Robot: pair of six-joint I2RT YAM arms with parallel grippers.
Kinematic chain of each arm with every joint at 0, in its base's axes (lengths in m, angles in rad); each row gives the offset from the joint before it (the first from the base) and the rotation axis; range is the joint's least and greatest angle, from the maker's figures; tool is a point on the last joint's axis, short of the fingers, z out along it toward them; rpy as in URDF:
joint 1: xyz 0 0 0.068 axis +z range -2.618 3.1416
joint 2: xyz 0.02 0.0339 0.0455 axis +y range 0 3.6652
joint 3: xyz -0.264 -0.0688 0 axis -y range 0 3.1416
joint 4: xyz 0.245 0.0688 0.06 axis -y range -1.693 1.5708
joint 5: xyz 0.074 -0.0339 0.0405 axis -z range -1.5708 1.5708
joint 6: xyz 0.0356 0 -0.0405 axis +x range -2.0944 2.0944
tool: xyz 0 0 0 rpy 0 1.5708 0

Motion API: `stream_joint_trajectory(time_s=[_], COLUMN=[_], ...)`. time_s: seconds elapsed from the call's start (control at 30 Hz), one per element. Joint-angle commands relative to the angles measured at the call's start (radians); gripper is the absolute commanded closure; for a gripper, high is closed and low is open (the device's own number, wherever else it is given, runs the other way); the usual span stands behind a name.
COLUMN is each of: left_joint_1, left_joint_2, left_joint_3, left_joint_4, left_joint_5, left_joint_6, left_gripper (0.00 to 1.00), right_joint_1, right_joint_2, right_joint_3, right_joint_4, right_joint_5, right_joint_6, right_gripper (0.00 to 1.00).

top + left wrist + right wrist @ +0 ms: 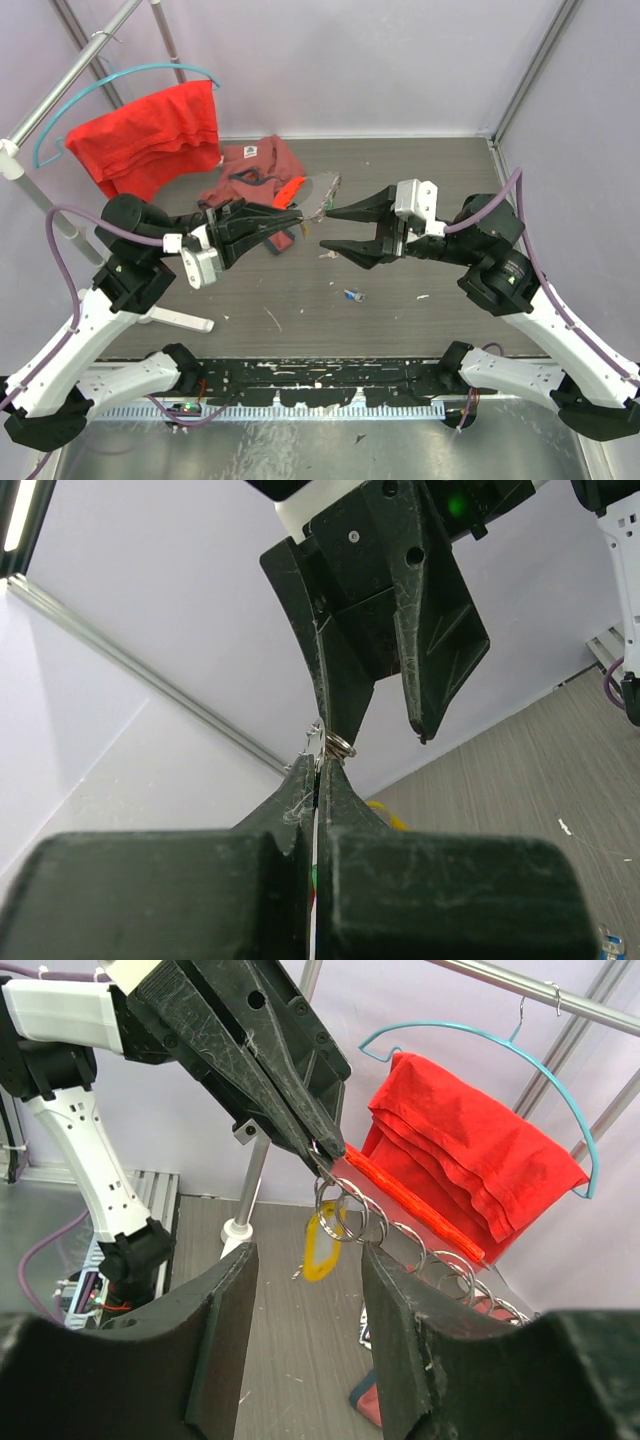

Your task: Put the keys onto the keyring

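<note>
left pincer (300,216): pressed together on the rim of the keyring (336,1206), holding it off the table (420,180) with the tips aimed at the other arm.
keyring: aloft between the two arms and nipped only at its edge. A chain of further rings hangs from it, and a yellow loop (321,1247) dangles below. I cannot tell whether that loop is a key head or a tag.
right pincer (327,228): spread, with nothing between its jaws. In the left wrist view one finger (332,665) stands just against the ring.
blue-headed key (352,295): flat on the table, on the near side of the right pincer and apart from the ring.
risk, knock: the hold on the ring is thin, so a nudge from that close finger could twist it or pop it loose. The chain's weight would then drag it down.
risk, swing: the hanging chain and loop may sway into the spread jaws.
risk, pick-up: the key is tiny and lies flat, so closing jaws may skid it along the table or take it at a poor angle for threading.
risk, threading: the ring's coil looks closed, and unless a gap is prised the key would likely slide off.
</note>
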Motion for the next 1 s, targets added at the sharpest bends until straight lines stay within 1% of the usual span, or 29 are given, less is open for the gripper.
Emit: stream_joint_trajectory(time_s=[0.0,0.4,0.57,0.8,0.97], left_joint_1=[0.001,0.0,-0.001,0.0,0.001], left_joint_2=[-0.019,-0.01,-0.006,-0.002,-0.001], left_joint_3=[0.003,-0.002,-0.001,-0.004,-0.01], left_joint_4=[0.061,0.063,0.064,0.067,0.07], left_joint_5=[0.026,0.027,0.027,0.025,0.02], left_joint_6=[0.026,0.026,0.024,0.024,0.024], left_gripper=[1.0,1.0,1.0,1.0,1.0], right_joint_1=[0.003,0.003,0.003,0.003,0.004], right_joint_2=[-0.015,-0.022,-0.016,-0.016,-0.021], right_joint_3=[0.014,0.001,0.001,-0.002,-0.009], right_joint_4=[0.08,0.113,0.116,0.128,0.141], right_joint_5=[0.018,-0.034,-0.043,-0.05,-0.047], right_joint_6=[0.013,0.038,0.044,0.057,0.063], right_gripper=[0.49,0.58,0.59,0.65,0.65])
